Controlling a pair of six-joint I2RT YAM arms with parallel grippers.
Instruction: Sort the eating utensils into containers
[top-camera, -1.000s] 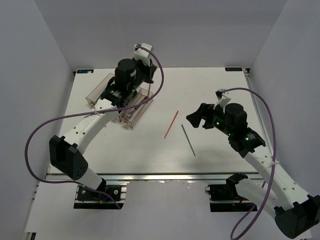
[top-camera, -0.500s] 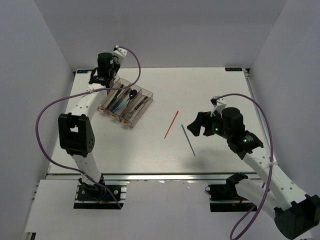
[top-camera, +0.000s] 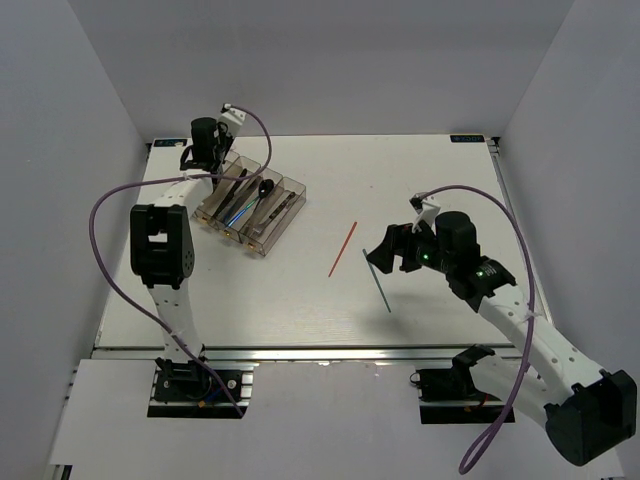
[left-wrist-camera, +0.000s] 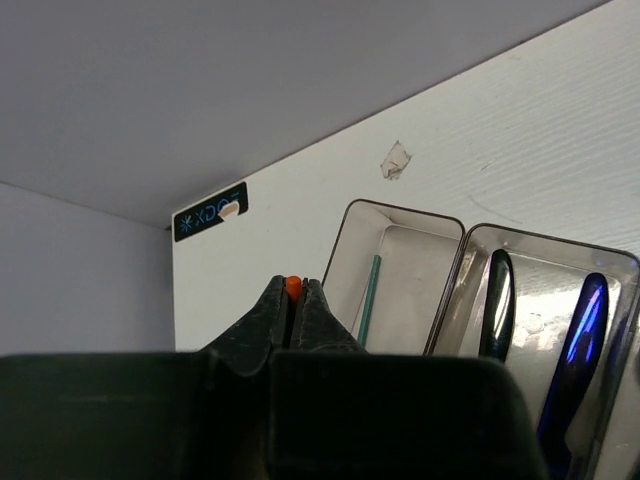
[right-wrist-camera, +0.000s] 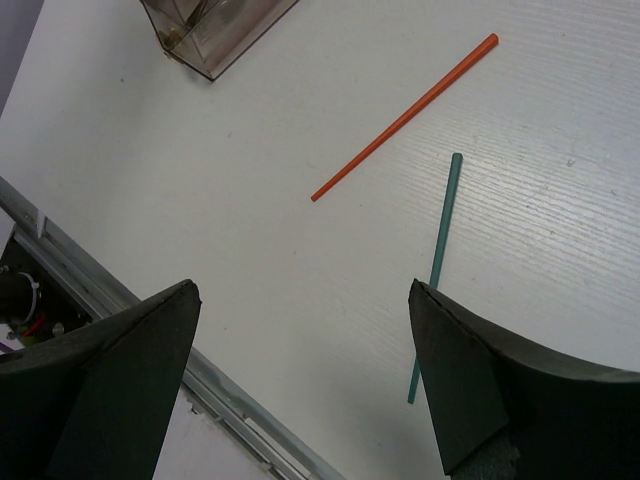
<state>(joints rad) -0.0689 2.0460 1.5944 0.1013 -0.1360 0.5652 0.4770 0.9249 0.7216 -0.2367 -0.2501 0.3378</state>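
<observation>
The smoky-brown tray (top-camera: 262, 246) lies at the far left and holds a dark spoon (top-camera: 265, 187) and other cutlery. My left gripper (top-camera: 203, 160) hovers at the tray's far left end, shut on the tip of an orange chopstick (left-wrist-camera: 293, 284). In the left wrist view the gripper (left-wrist-camera: 294, 298) is beside the tray (left-wrist-camera: 441, 292), where a green chopstick (left-wrist-camera: 368, 298), a dark spoon (left-wrist-camera: 497, 305) and a blue knife (left-wrist-camera: 575, 350) lie. My right gripper (top-camera: 385, 250) is open and empty above a loose green chopstick (top-camera: 378, 283) and orange chopstick (top-camera: 343, 249). Both show in the right wrist view, orange (right-wrist-camera: 405, 118) and green (right-wrist-camera: 435, 270), with the gripper (right-wrist-camera: 305, 335) wide open.
The table's near metal rail (right-wrist-camera: 120, 300) shows at the lower left of the right wrist view. A corner of the tray (right-wrist-camera: 215, 35) shows at the top of the right wrist view. A blue label (left-wrist-camera: 210, 211) marks the table's far left corner by the wall.
My left arm has pulled back from over the tray to its far left end. My right gripper has moved left, closer over the green chopstick.
</observation>
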